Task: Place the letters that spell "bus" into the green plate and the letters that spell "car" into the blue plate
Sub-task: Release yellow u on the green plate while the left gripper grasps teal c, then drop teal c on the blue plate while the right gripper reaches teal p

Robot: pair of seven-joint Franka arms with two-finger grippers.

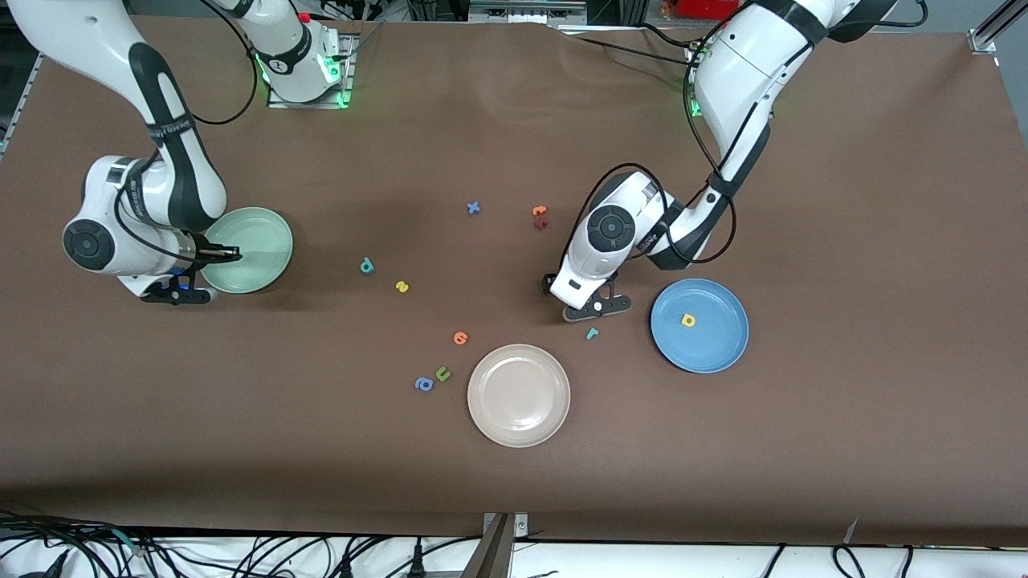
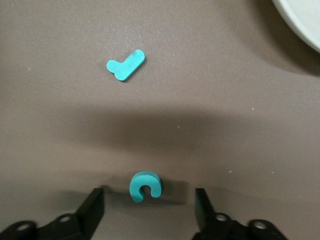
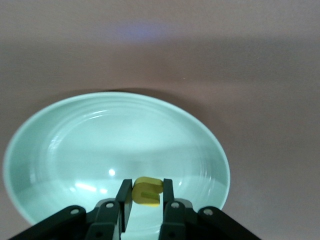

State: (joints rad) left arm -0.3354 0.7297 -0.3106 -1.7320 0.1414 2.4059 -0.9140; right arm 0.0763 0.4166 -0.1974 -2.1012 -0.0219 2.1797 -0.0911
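Observation:
Over the green plate point(image 1: 261, 237) point(image 3: 100, 145), my right gripper point(image 1: 227, 254) point(image 3: 146, 194) is shut on the yellow u point(image 3: 147, 191). Down at the table beside the blue plate point(image 1: 719, 353), my left gripper point(image 1: 596, 305) point(image 2: 148, 206) stands open. The teal c point(image 2: 145, 186) lies flat between its fingers point(image 2: 92, 210), touching neither. The teal r point(image 1: 592, 333) point(image 2: 126, 65) lies just nearer the front camera. A yellow a point(image 1: 688, 320) rests in the blue plate. The teal b point(image 1: 366, 265) and yellow s point(image 1: 402, 286) lie mid-table.
A beige plate point(image 1: 519, 395) point(image 2: 300, 20) sits nearer the front camera than the left gripper. An orange letter point(image 1: 460, 338), a green u point(image 1: 442, 373) and a blue a point(image 1: 424, 384) lie beside it. A blue x point(image 1: 474, 208) and two reddish letters point(image 1: 540, 217) lie farther back.

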